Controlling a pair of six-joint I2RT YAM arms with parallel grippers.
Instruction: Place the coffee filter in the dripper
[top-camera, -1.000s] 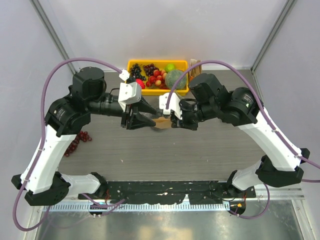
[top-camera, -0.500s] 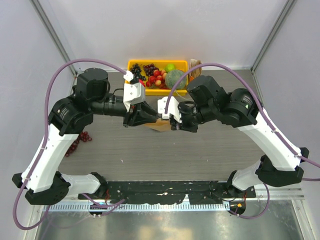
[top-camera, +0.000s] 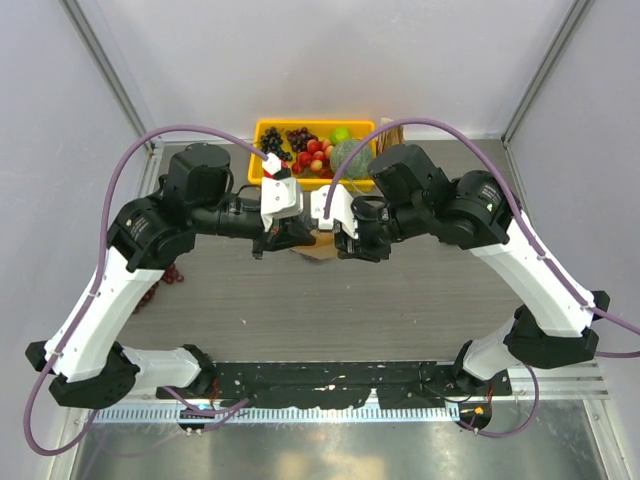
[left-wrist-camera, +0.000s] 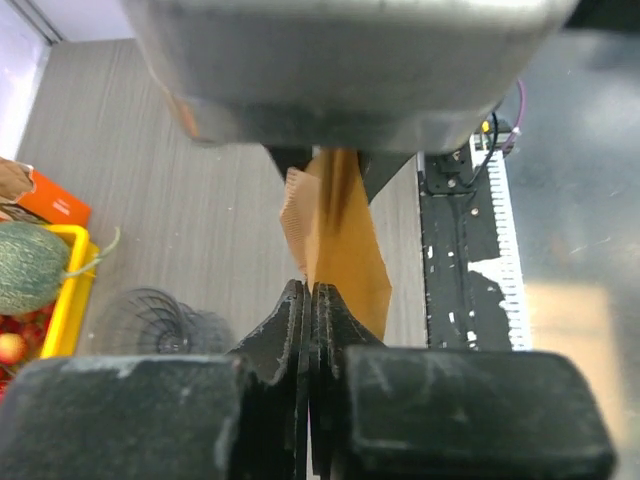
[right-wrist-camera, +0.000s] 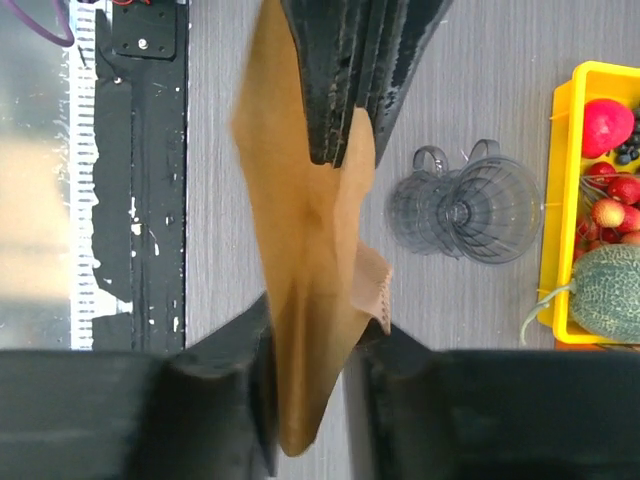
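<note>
The coffee filter (right-wrist-camera: 300, 250), a tan-brown paper cone, hangs in the air between both grippers above the table. My left gripper (left-wrist-camera: 310, 290) is shut on one edge of the filter (left-wrist-camera: 345, 250). My right gripper (right-wrist-camera: 315, 320) faces it tip to tip, its jaws slightly parted with the paper passing loosely between them. In the top view the two grippers, left (top-camera: 300, 238) and right (top-camera: 335, 240), meet at the table's middle, with a bit of filter (top-camera: 318, 250) showing below them. The dripper (right-wrist-camera: 480, 210), smoky-grey and ribbed, lies on the table just beyond; it also shows in the left wrist view (left-wrist-camera: 160, 320).
A yellow basket (top-camera: 262, 130) of fruit with a green melon (top-camera: 348, 157) stands at the back. Brown papers with an orange box (top-camera: 388, 130) sit at its right end. Dark red grapes (top-camera: 160, 280) lie by the left arm.
My left gripper has come down a little and shut on the filter's edge. My right gripper's jaws, shut on the filter before, have parted a little.
</note>
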